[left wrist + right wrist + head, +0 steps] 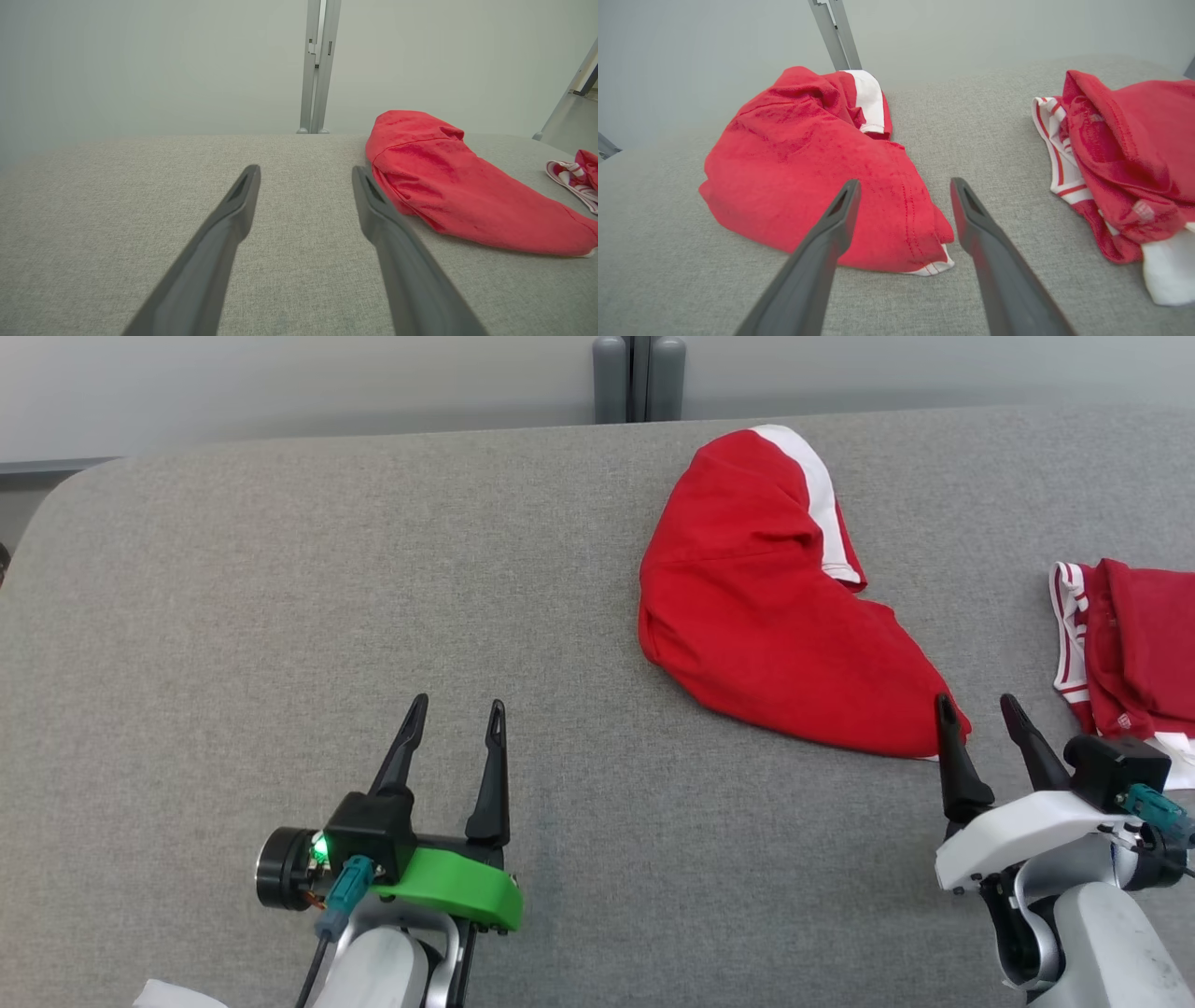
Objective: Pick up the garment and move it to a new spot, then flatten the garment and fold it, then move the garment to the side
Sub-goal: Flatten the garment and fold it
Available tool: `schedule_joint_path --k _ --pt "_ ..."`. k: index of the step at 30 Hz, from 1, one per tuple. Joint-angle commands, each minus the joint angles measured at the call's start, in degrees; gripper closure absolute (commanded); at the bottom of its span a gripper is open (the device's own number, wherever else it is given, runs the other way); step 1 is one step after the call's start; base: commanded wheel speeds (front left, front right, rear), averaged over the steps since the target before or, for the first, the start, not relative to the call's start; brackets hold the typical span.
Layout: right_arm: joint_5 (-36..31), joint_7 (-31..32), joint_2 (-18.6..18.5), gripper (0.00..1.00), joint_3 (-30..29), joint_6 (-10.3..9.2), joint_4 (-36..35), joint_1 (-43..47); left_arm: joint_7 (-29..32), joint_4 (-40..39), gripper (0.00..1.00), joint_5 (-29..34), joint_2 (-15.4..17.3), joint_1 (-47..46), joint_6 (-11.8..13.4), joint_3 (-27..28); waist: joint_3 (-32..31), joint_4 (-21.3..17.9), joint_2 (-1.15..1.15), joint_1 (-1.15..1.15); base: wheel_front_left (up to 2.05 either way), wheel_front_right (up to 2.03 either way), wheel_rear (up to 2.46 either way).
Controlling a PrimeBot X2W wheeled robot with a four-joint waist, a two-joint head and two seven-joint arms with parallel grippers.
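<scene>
Scanning from the left in the head view: left gripper (pixel 458 702) sits low at the near left, above bare grey fabric-covered table (pixel 280 569). Its two dark fingers are spread apart with nothing between them, and its wrist view shows only grey cloth surface in the gap. It is well apart from the clothing.

Far edge, middle: a grey upright post (pixel 639 378) stands behind the table against a pale wall.

Right of centre: red garment (pixel 747 607) lies on the table in a loose, rumpled heap. It is doubled over itself, with a white stripe showing along its far right edge. It runs from near the far edge down towards the near right, narrowing to a corner with a sliver of white hem.

Near right: right gripper (pixel 976 700), fingers parted, holding nothing. Its tips are at the garment's near corner. The left fingertip overlaps the red cloth in both views; cannot tell whether it touches.

Far right: second red garment (pixel 1134 644), bunched, with red-and-white striped trim on its left side and a white patch at its near end. It lies apart from the first, with bare table between them.
</scene>
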Motion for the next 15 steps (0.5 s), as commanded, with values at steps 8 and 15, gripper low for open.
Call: schedule_joint_path --k 8,15 --pt "-1.61 -6.04 -0.04 0.00 8.74 -0.01 -5.32 1.90 -0.16 -0.53 0.00 0.17 0.18 0.12 -0.54 -0.14 -1.61 1.29 0.00 0.00 0.00 0.00 0.00" --pt "-5.51 -6.64 0.73 0.00 12.86 -0.01 -2.52 0.95 -0.16 -1.27 0.00 -0.01 0.19 1.09 -0.62 -1.18 -1.54 4.79 0.00 0.00 0.00 0.00 0.00"
